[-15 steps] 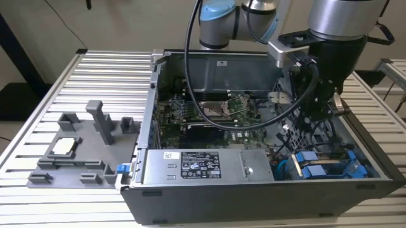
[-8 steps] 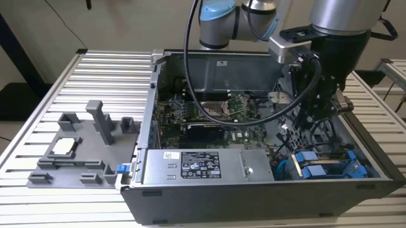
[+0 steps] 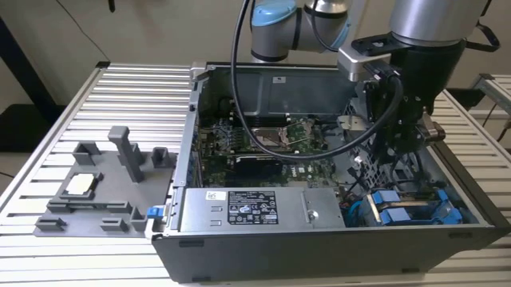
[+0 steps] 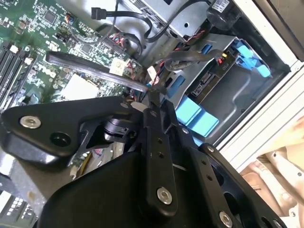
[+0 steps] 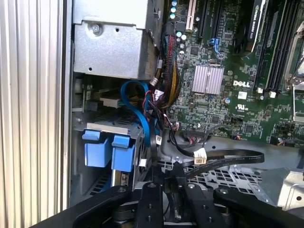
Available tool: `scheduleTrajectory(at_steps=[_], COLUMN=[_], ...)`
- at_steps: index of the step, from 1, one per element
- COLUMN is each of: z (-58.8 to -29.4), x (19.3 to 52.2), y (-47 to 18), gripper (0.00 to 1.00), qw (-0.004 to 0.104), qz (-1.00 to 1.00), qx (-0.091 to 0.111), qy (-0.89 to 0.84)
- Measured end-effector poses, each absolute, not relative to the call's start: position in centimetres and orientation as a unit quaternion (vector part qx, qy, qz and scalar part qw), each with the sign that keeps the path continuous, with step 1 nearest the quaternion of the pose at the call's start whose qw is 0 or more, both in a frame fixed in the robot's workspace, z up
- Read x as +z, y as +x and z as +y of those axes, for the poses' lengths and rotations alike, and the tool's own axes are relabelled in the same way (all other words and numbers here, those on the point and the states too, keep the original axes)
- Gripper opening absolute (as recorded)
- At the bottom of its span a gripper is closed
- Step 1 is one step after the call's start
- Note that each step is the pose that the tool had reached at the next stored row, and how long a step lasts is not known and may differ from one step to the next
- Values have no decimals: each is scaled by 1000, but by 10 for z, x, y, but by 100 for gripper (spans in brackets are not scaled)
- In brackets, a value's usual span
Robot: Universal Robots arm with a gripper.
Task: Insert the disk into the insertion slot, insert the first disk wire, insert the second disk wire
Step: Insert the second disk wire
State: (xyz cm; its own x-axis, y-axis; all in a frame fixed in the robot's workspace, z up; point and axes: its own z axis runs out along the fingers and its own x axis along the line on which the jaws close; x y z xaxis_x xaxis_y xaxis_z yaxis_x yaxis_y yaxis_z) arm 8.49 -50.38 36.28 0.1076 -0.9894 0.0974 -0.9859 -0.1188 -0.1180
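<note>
The disk [image 3: 399,214] lies in its blue carrier inside the grey drive cage at the case's corner, on the exterior view's right. Its two blue tabs [image 5: 122,153] [image 4: 192,111] stick out of the insertion slot [image 4: 237,90]. My gripper [image 3: 399,170] reaches down into the case just behind that cage. In both wrist views its black fingers [image 4: 154,95] [image 5: 167,167] stand close together, at the end of a black disk wire [image 5: 138,107]. That wire curves to the fingertips.
The open case holds a green motherboard [image 3: 264,149] and a grey power supply [image 3: 248,209] along its front. A black flat cable [image 5: 223,156] with a white tag lies near the fingers. A grey fixture [image 3: 104,179] stands on the slatted table at the exterior view's left.
</note>
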Motion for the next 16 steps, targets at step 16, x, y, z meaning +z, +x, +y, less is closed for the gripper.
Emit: scheduleTrajectory(at_steps=[16], z=[-504], x=[361], y=[85], gripper=[16], qw=[13], qz=[664], qx=[-75], qy=[-744])
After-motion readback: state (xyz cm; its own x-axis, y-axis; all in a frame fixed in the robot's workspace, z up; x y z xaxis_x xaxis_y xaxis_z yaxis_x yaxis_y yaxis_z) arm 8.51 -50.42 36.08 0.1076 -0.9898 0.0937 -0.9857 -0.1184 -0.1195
